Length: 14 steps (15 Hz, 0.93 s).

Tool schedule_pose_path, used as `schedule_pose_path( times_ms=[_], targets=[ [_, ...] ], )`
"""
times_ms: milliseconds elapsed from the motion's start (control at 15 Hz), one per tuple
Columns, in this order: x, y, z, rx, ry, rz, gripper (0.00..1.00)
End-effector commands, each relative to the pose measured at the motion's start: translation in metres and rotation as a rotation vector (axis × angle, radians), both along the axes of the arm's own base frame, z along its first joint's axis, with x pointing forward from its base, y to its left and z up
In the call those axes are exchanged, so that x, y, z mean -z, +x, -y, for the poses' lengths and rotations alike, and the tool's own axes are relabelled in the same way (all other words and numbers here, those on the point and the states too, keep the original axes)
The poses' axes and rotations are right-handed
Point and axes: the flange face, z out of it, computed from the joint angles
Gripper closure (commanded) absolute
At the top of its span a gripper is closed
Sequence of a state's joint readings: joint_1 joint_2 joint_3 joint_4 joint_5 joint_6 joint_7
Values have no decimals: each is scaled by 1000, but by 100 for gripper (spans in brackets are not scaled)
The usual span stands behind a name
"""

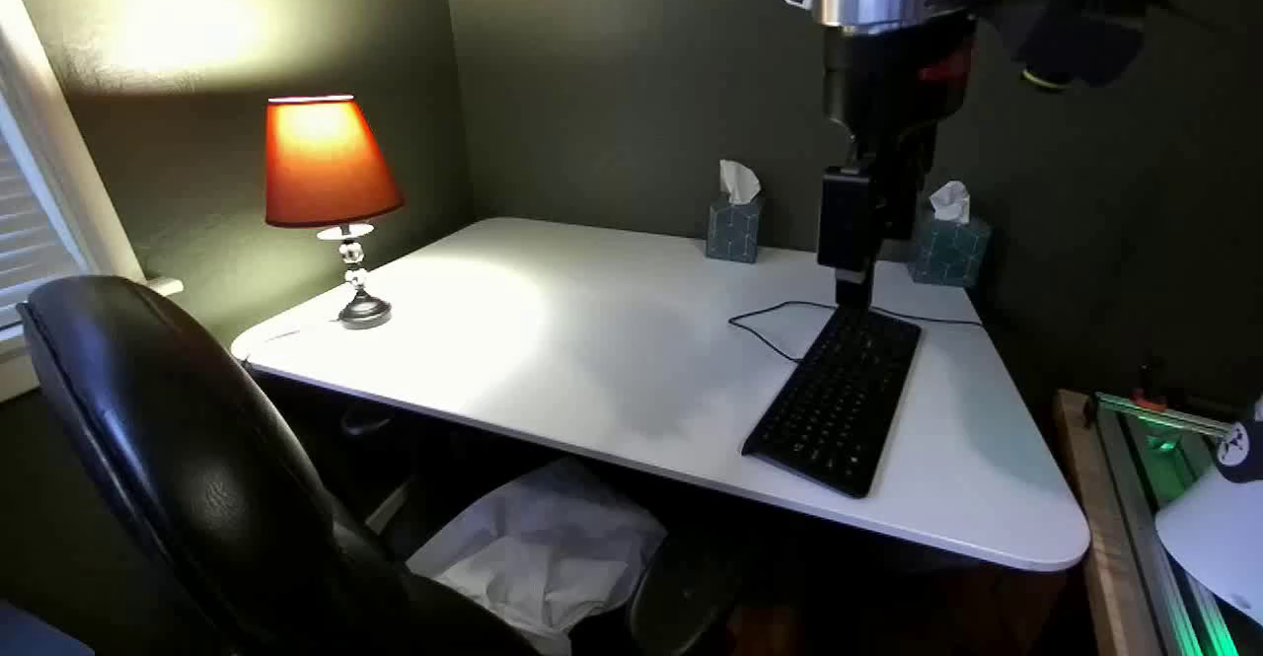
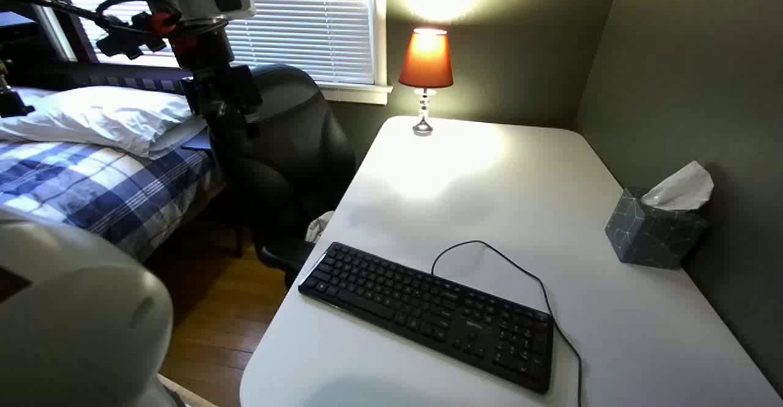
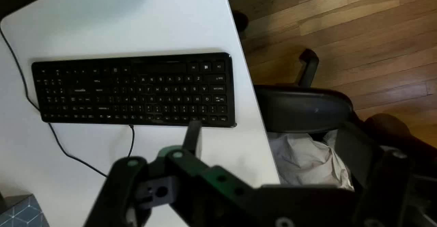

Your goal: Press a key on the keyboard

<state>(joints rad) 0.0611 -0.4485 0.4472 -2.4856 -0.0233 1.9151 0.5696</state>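
Note:
The keyboard (image 1: 839, 400) is flat and black and lies on the white desk. It shows whole in an exterior view (image 2: 428, 315) and in the wrist view (image 3: 133, 90), with a thin black cable (image 2: 520, 266). My gripper (image 1: 854, 291) overlaps the keyboard's far end in an exterior view. In an exterior view it hangs well above desk height (image 2: 227, 126), to the side of the keyboard and in front of the chair. In the wrist view the gripper (image 3: 269, 126) has its fingers far apart with nothing between them. The right finger is dark and hard to make out.
The white desk (image 1: 612, 340) carries a lamp with an orange shade (image 1: 326, 163) and two tissue boxes (image 1: 732, 232) (image 1: 949, 250). A black office chair (image 2: 293, 131) stands at the desk's edge. A bed (image 2: 92, 174) is behind it.

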Motion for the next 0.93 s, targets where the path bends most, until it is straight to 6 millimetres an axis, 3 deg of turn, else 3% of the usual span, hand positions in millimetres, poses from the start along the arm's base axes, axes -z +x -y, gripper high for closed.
schedule_pose_path(
  times_ms=[0, 400, 867],
  targets=[
    [0, 0, 0, 0, 0, -1, 0],
    [0, 0, 0, 0, 0, -1, 0],
    [15, 14, 50, 78, 24, -27, 0]
  ],
)
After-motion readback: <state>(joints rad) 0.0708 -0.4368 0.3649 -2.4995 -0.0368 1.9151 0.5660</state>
